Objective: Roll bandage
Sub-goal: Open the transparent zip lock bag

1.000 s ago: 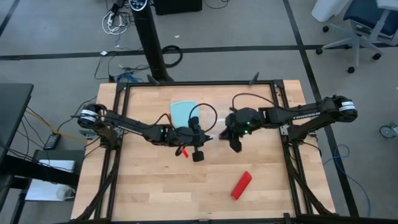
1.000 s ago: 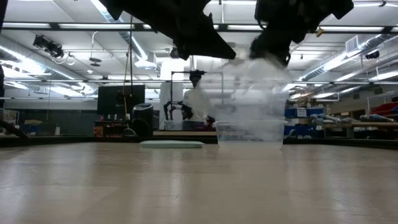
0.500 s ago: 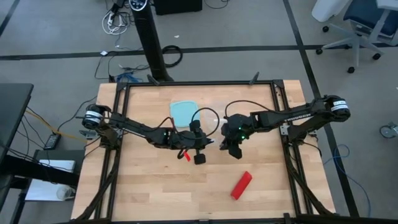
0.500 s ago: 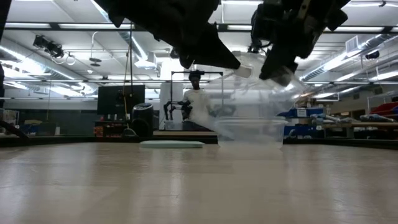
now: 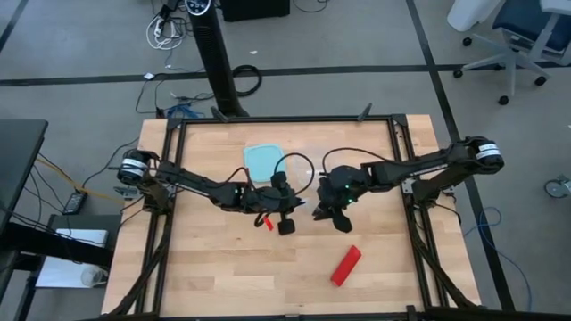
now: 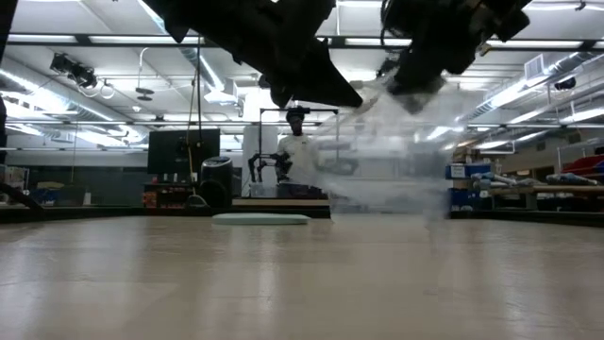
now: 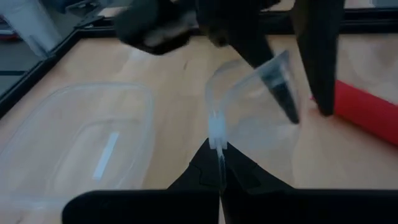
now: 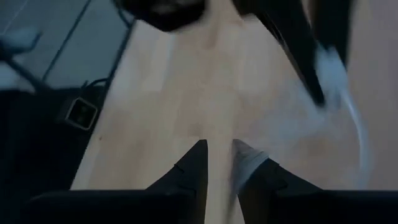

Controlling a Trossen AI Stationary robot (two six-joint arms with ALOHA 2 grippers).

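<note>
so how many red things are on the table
1: a red roll lying near the front right. More may be hidden under the arms.

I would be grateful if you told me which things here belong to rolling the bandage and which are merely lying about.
Belongs to the job:
- bandage, a red roll lying alone on the table

Not part of it:
- clear plastic bag, pinched in the left hand, with the right hand close by
- light-blue lid, behind the hands
</note>
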